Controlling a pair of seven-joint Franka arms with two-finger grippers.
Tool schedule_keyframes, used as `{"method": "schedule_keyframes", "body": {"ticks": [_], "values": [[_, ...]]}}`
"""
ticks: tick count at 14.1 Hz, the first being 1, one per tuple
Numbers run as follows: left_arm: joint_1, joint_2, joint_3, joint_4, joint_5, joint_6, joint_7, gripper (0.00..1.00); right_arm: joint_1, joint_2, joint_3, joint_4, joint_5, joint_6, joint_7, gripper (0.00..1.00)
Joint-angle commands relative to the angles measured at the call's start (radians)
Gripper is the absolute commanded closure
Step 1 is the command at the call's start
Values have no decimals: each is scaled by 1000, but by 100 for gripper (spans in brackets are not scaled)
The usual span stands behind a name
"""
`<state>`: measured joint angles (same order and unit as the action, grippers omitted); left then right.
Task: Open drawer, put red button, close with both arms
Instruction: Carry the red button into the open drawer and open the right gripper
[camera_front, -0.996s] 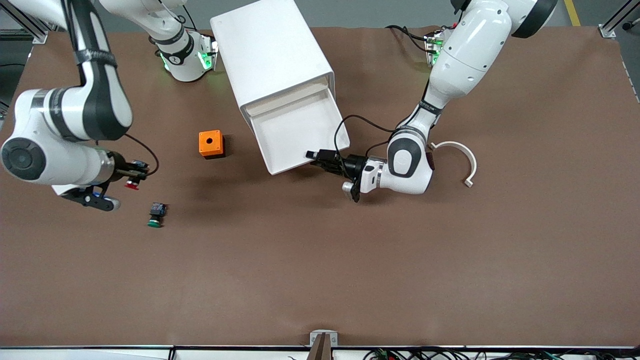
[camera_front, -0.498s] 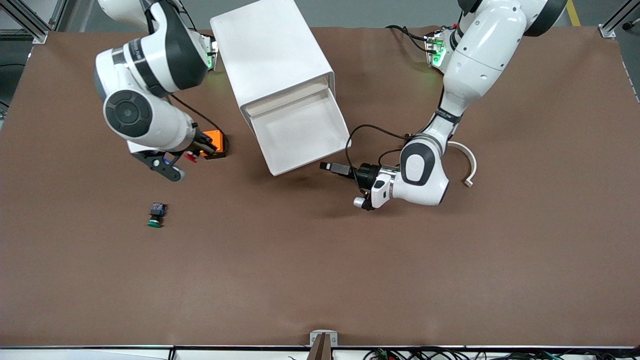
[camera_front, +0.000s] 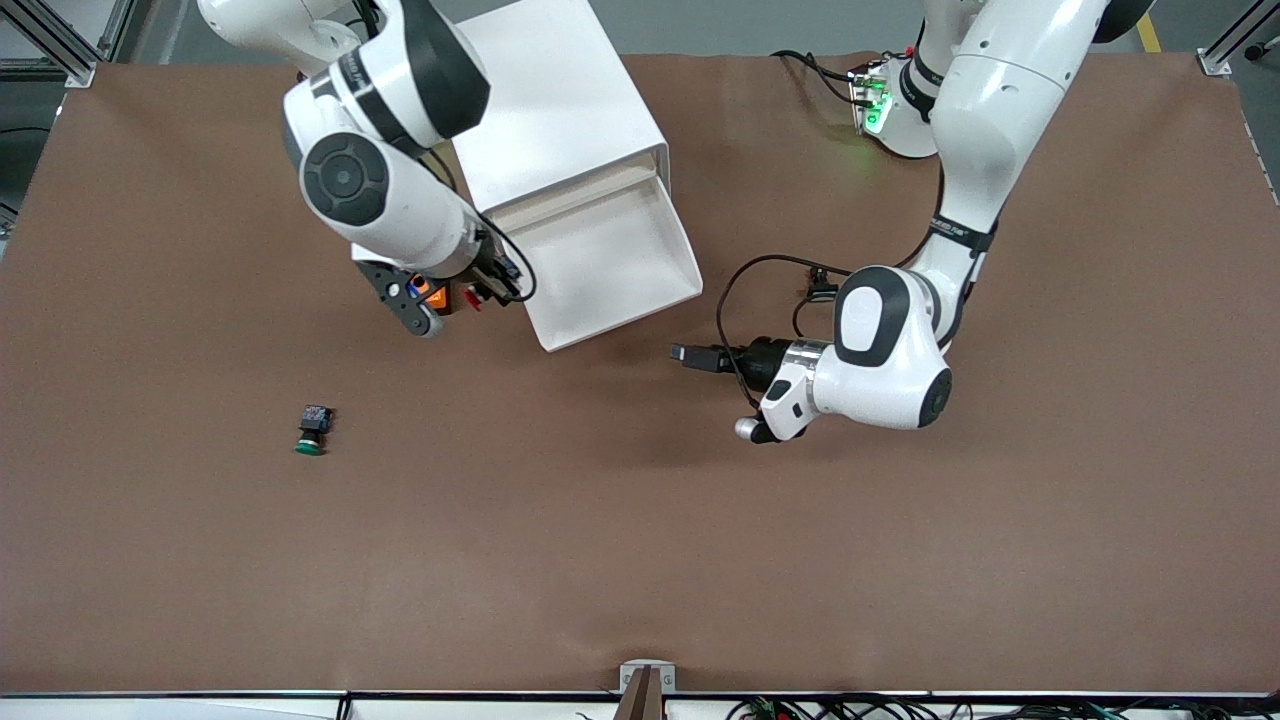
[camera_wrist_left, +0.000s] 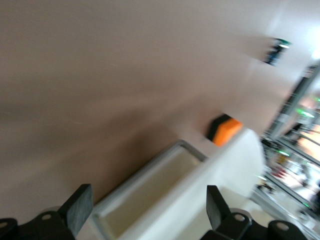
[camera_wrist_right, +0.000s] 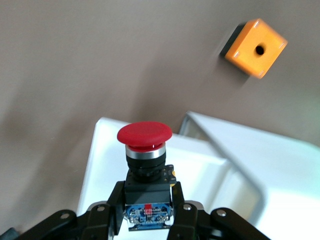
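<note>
The drawer (camera_front: 600, 262) stands pulled out of the white cabinet (camera_front: 540, 100), its tray bare. My right gripper (camera_front: 484, 290) hangs at the drawer's side edge toward the right arm's end, shut on the red button (camera_front: 471, 300). In the right wrist view the fingers (camera_wrist_right: 112, 212) clamp the button's black-and-blue body, with the red button (camera_wrist_right: 145, 135) cap pointing away from my right gripper (camera_wrist_right: 148, 200) over the white drawer (camera_wrist_right: 280, 165) rim. My left gripper (camera_front: 685, 354) is open with nothing in it, just off the drawer's front corner. The left wrist view shows my left gripper (camera_wrist_left: 147, 207) apart from the drawer (camera_wrist_left: 150, 192).
An orange box (camera_front: 430, 293) with a hole sits beside the drawer, half hidden under the right gripper; the orange box (camera_wrist_right: 255, 47) shows whole in the right wrist view. A green-capped button (camera_front: 312, 430) lies nearer the front camera, toward the right arm's end.
The right arm carried the red button from near the green button over to the drawer's side. The left gripper opened, let go of the drawer front and drew back from it.
</note>
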<state>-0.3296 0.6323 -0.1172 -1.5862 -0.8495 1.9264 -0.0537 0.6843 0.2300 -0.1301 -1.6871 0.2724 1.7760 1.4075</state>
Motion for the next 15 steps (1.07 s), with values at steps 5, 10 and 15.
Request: {"method": "schedule_keyframes", "body": {"ticks": [5, 10, 15], "values": [[40, -51, 2, 15, 440, -18, -141, 0, 119, 98, -14, 7, 28, 160, 177, 69], [33, -28, -2, 74, 699, -4, -232, 0, 179, 150, -13, 4, 31, 220, 252, 71], [40, -34, 2, 77, 702, 8, -325, 0, 218, 181, -13, 4, 31, 223, 254, 71]]}}
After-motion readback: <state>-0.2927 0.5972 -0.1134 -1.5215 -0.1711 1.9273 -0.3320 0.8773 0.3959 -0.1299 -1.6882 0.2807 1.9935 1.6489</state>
